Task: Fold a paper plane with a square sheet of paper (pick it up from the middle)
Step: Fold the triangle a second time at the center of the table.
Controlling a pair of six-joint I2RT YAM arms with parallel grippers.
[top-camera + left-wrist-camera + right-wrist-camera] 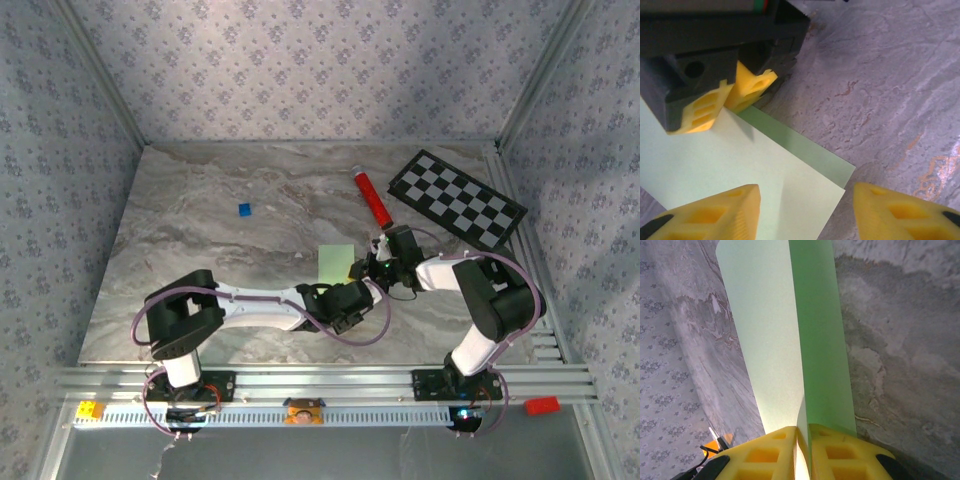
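Observation:
The square sheet of paper (336,262) lies mid-table, pale green and doubled over, so a darker lower layer (810,150) shows beyond the upper layer (740,165). My right gripper (802,450) is shut on the sheet's right edge, and the paper (770,340) runs away from its yellow fingers (840,455). In the top view the right gripper (373,262) meets the sheet from the right. My left gripper (807,215) is open above the sheet's near corner, one finger (715,212) over the paper and the other over bare table. It (340,292) sits just in front of the sheet.
A red tube (373,198) lies behind the right gripper, with a black-and-white checkerboard (457,198) at the back right. A tiny blue square (244,209) sits at the back left. The table (200,250) is marbled grey, walled on three sides.

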